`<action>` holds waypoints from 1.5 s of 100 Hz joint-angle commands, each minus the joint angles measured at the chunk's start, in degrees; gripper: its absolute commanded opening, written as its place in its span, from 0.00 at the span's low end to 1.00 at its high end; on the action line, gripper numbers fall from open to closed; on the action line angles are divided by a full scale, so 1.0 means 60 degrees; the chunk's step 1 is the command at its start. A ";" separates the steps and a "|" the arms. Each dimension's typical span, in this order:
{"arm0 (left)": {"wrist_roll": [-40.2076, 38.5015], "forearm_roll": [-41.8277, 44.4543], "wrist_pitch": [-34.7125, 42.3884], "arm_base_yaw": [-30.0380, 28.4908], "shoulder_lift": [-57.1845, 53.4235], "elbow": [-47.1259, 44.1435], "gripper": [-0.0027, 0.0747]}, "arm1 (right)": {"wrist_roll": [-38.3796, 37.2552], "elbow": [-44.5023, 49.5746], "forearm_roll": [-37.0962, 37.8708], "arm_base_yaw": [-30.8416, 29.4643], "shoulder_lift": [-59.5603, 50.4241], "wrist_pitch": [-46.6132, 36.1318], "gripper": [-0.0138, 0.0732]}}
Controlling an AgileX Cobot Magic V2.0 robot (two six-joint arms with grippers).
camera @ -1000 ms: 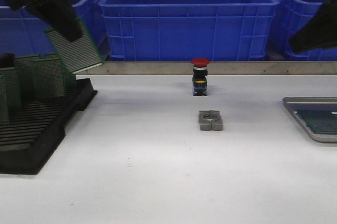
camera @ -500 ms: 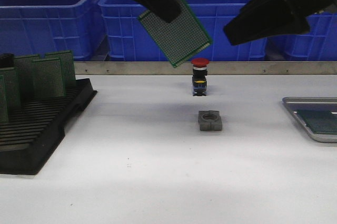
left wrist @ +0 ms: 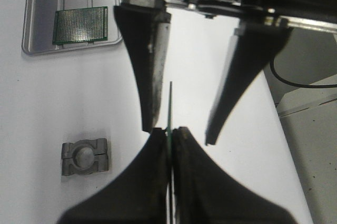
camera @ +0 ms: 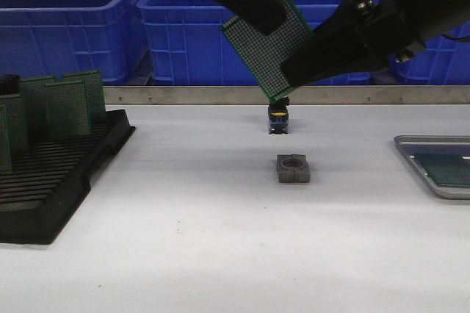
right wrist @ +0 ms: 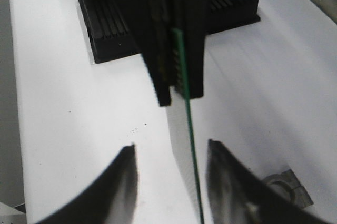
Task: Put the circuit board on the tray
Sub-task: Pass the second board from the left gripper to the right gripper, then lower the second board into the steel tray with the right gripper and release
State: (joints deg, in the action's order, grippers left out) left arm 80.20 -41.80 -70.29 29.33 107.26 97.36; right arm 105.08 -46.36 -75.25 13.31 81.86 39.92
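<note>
Far left: black slotted rack (camera: pixel 55 192) on the white table (camera: pixel 220 254), several green perfboards (camera: pixel 67 107) standing upright in its slots. On edge in slots, each leaves a free top edge to pinch.

Behind: blue crates (camera: pixel 257 30) lined along a metal rail.

Centre, in the air: left gripper (camera: pixel 253 8) pinching the circuit board (camera: pixel 268 48) by its upper edge, fingers pressed flat on both faces. Board hangs tilted, lower corner free, above the red-topped push button (camera: pixel 278 118). The free lower half gives the other arm something to take.

Below on the table: small grey clamp block (camera: pixel 294 168), apart from everything, not involved.

Centre-right: right gripper (camera: pixel 308 63) reaching in from the right, fingers spread. Right wrist view shows the board's thin green edge running down the gap between them, touching neither. Looks like a mid-air handover, left to right, not yet closed.

Far right: tray (camera: pixel 418 153), flat metal, at the table edge, one green board (camera: pixel 449 170) already lying in it. The tray is well apart from the left arm's side, which likely explains the hand-off.
</note>
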 commanded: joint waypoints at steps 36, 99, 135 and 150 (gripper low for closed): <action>-0.0106 -0.0634 -0.0413 0.0061 -0.0555 0.0294 0.46 | -0.0080 -0.0252 -0.0558 0.0023 -0.0262 0.0150 0.08; -0.0106 -0.0613 -0.0191 -0.1287 -0.0555 0.0294 0.75 | -0.4514 0.0713 -0.0482 -0.3288 0.0158 -0.1857 0.08; -0.0106 -0.0613 -0.0197 -0.1268 -0.0555 0.0294 0.75 | -0.4796 0.0744 -0.0513 -0.5491 0.1635 -0.2112 0.31; -0.0106 -0.0613 -0.0213 -0.1268 -0.0555 0.0294 0.75 | -0.4717 0.0695 -0.0346 -0.5612 0.1653 -0.2449 0.73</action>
State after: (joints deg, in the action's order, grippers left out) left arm 80.23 -41.79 -70.18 21.61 107.26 97.47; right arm 76.36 -41.01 -76.47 -19.73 93.66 25.10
